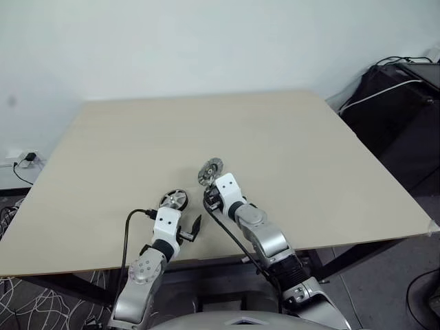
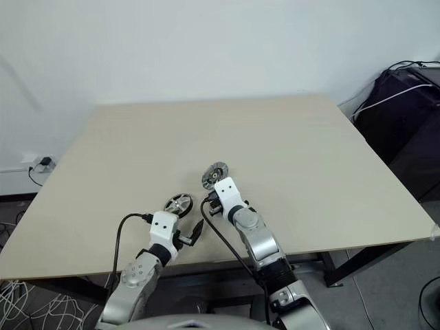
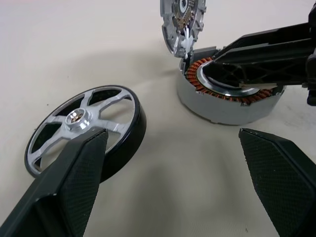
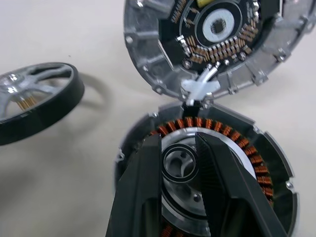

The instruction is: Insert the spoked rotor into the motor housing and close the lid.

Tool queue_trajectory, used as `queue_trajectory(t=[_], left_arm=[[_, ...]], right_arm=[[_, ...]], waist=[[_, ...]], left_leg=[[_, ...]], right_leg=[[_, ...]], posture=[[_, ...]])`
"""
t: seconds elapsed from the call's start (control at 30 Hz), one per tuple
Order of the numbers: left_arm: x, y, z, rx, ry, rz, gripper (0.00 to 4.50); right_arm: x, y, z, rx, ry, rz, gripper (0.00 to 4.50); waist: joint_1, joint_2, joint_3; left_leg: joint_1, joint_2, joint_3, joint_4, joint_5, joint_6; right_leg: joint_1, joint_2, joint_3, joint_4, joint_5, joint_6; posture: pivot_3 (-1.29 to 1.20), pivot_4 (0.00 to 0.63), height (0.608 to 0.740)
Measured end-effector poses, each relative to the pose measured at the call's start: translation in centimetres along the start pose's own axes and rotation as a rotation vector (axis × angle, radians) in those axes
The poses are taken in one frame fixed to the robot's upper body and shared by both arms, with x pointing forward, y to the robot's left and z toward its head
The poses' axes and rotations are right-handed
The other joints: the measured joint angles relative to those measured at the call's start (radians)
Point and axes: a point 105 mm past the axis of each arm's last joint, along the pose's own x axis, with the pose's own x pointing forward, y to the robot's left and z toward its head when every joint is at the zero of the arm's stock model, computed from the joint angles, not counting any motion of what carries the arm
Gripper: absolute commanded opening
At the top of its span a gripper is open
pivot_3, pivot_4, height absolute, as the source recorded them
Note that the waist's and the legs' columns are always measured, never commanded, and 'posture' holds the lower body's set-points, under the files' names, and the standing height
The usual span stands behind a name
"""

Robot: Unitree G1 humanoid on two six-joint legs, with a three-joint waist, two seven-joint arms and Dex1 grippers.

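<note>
the spoked rotor (image 3: 84, 128) lies tilted on the table (image 1: 289, 137), not yet inserted, at the wide-open left gripper (image 3: 173, 182). the right gripper (image 4: 178, 163), fingers narrow, holds the motor housing (image 4: 266, 168), whose lid (image 4: 207, 44) stands hinged open. next: clear the housing and grasp the rotor.

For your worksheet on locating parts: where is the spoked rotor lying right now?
The spoked rotor lies tilted on the table, just ahead of the left pincer and left of the motor housing.
</note>
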Motion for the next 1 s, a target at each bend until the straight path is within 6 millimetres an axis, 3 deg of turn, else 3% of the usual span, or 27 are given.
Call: queue_trajectory(t=[0.6, 0.63, 0.8, 0.97, 1.0], left_arm=[[0.0, -0.1, 0.0, -0.002, 0.000, -0.003, 4.50], [0.0, -0.1, 0.0, -0.002, 0.000, -0.003, 4.50], [0.0, -0.1, 0.0, -0.002, -0.001, -0.003, 4.50], [0.0, -0.1, 0.0, -0.003, -0.001, -0.003, 4.50], [0.1, -0.1, 0.0, -0.004, -0.001, -0.003, 4.50]], right_arm=[[0.2, -0.8, 0.2, -0.005, 0.002, -0.024, 0.68], [0.2, -0.8, 0.2, -0.005, 0.002, -0.023, 1.43], [0.1, -0.6, 0.2, 0.000, -0.003, -0.006, 2.98], [-0.7, 0.0, 1.5, 0.023, -0.061, 0.032, 2.98], [-0.9, 0.1, 2.2, 0.029, -0.082, 0.038, 2.80]], waist=[[0.000, 0.000, 0.000], [0.000, 0.000, 0.000], [0.000, 0.000, 0.000], [0.000, 0.000, 0.000], [0.000, 0.000, 0.000]], left_leg=[[0.000, 0.000, 0.000, 0.000, 0.000, 0.000], [0.000, 0.000, 0.000, 0.000, 0.000, 0.000], [0.000, 0.000, 0.000, 0.000, 0.000, 0.000], [0.000, 0.000, 0.000, 0.000, 0.000, 0.000], [0.000, 0.000, 0.000, 0.000, 0.000, 0.000]], right_leg=[[0.000, 0.000, 0.000, 0.000, 0.000, 0.000], [0.000, 0.000, 0.000, 0.000, 0.000, 0.000], [0.000, 0.000, 0.000, 0.000, 0.000, 0.000], [0.000, 0.000, 0.000, 0.000, 0.000, 0.000], [0.000, 0.000, 0.000, 0.000, 0.000, 0.000]], posture=[[0.00, 0.000, 0.740], [0.00, 0.000, 0.740], [0.00, 0.000, 0.740], [0.00, 0.000, 0.740], [0.00, 0.000, 0.740]])
